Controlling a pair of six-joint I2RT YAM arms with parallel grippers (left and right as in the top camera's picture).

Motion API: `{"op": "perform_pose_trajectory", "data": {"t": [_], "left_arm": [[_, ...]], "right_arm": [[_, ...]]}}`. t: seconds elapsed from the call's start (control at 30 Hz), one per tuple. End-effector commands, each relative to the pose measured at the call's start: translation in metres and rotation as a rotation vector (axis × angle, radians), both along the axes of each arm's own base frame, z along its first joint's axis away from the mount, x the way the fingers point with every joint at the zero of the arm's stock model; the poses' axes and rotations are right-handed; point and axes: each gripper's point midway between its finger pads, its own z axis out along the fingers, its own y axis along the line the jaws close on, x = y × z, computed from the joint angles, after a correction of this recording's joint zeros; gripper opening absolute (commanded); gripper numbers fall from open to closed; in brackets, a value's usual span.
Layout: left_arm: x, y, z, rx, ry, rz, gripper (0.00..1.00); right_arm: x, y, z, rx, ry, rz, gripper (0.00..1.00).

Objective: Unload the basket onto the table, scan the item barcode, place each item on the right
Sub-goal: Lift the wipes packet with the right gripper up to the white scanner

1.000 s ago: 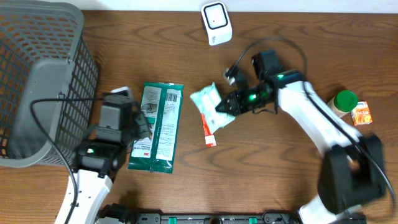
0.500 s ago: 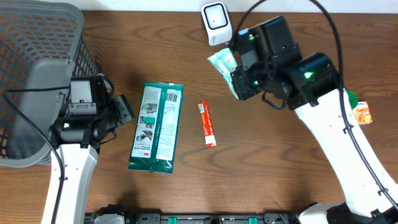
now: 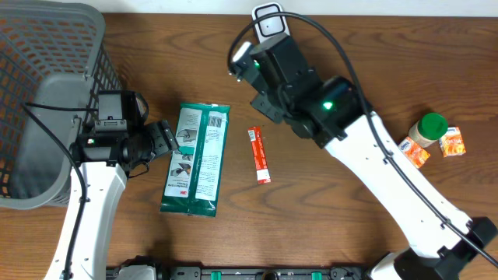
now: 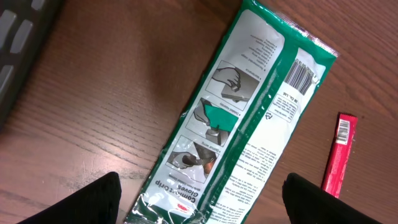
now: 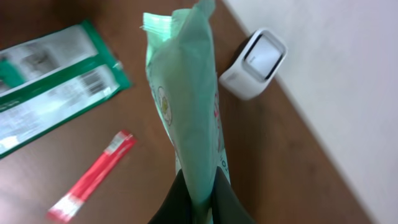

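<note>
Right gripper (image 5: pixel 198 196) is seen closed tight on the lower edge of a pale green pouch (image 5: pixel 186 106), which is held upright and edge-on to the wrist camera, above the desk (image 5: pixel 273 162). A white scanner (image 5: pixel 255 62) is seen just beyond the pouch, near the desk's far edge; whether the pouch's barcode is turned toward it cannot be told. In the overhead view the pouch is largely hidden by the right arm (image 3: pixel 373 155). Left gripper (image 4: pixel 205 205) is held wide apart with nothing grasped, above a green glove package (image 4: pixel 249 118) laid flat with its barcode uppermost. A red sachet (image 3: pixel 259 155) is laid beside that package. A grey basket (image 3: pixel 47 93) is placed at the left, and a green-lidded jar (image 3: pixel 430 128) with two orange packets (image 3: pixel 452 141) just beside it at the right
</note>
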Motion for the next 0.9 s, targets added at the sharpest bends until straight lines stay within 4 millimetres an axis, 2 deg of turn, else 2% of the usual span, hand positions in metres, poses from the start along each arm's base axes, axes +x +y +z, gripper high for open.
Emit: {"op": "perform_pose_trajectory", "data": {"t": [0.0,0.17,0.27,0.33,0.4,0.5,0.7,0.87], "left_arm": [[0.002,0.001,0.002,0.0,-0.002,0.001,0.84],[0.002,0.001,0.002,0.0,-0.002,0.001,0.84],[0.002,0.001,0.002,0.0,-0.002,0.001,0.84],[0.002,0.001,0.002,0.0,-0.002,0.001,0.84],[0.002,0.001,0.002,0.0,-0.002,0.001,0.84],[0.002,0.001,0.002,0.0,-0.002,0.001,0.84],[0.002,0.001,0.002,0.0,-0.002,0.001,0.84],[0.002,0.001,0.002,0.0,-0.002,0.001,0.85]], "right_arm": [[0.018,-0.004,0.012,-0.108,-0.115,0.03,0.01],[0.037,0.006,0.034,-0.14,-0.248,0.084,0.01],[0.047,0.018,0.036,-0.182,-0.302,0.163,0.01],[0.056,0.023,0.03,-0.216,-0.322,0.178,0.01],[0.066,0.025,0.017,-0.266,-0.322,0.183,0.01],[0.091,0.023,-0.01,-0.384,-0.336,0.162,0.01],[0.145,0.034,-0.048,-0.515,-0.434,0.179,0.01],[0.18,0.034,-0.085,-0.582,-0.474,0.19,0.01]]}}
